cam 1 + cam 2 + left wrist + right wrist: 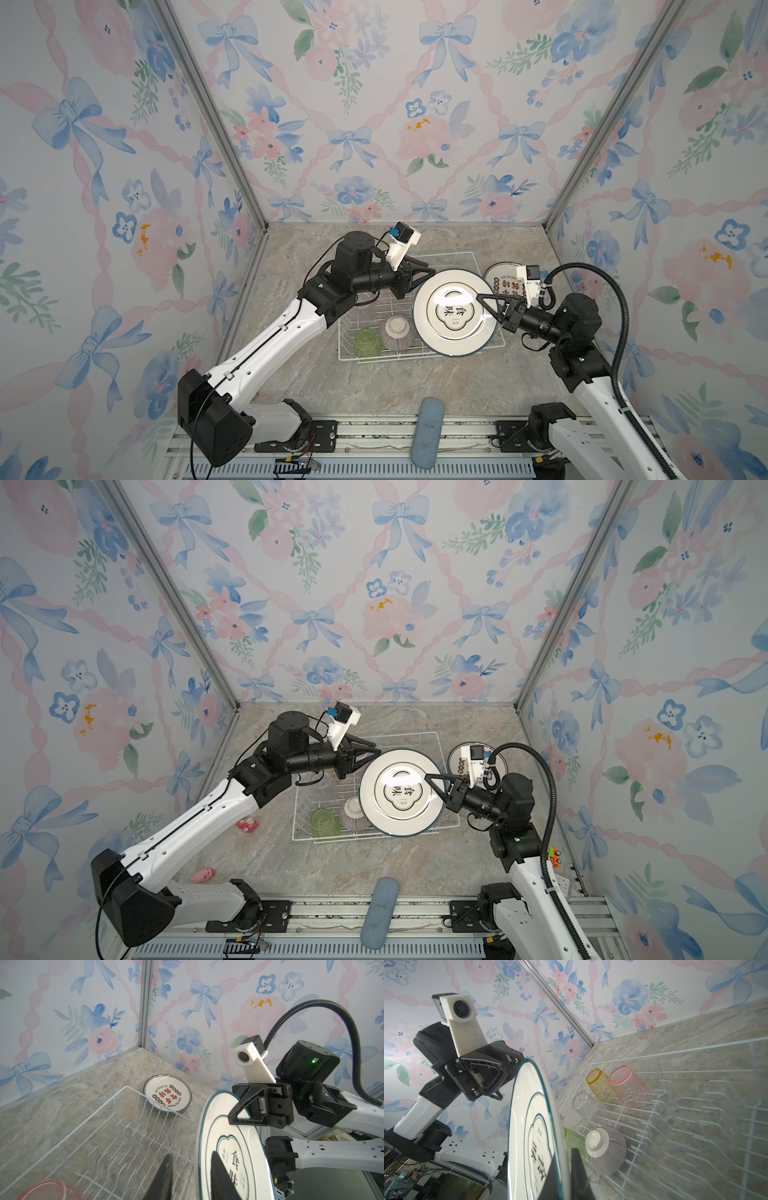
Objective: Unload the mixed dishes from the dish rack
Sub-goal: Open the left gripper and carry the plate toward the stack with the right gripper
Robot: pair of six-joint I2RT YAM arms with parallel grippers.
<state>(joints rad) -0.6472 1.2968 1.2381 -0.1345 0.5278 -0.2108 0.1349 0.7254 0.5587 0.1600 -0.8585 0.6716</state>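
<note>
Marble tabletop (pixel 374 390): right tool (pixel 482 299) clamps plate (pixel 451 332) above rack (pixel 449 253); left tool (pixel 430 268) narrowly parted.

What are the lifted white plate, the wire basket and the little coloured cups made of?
Large white teal-rimmed plate: likely glazed ceramic or melamine; glossy, with a glare spot.
White wire dish rack: looks like coated metal, thin stiff rods.
Yellow tumbler and pink tumbler: tinted see-through plastic or glass; can't tell which.

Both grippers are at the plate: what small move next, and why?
Probably draw the left gripper back off the plate: its jaws stand apart astride the rim, while the right gripper is shut on the opposite edge.
</note>
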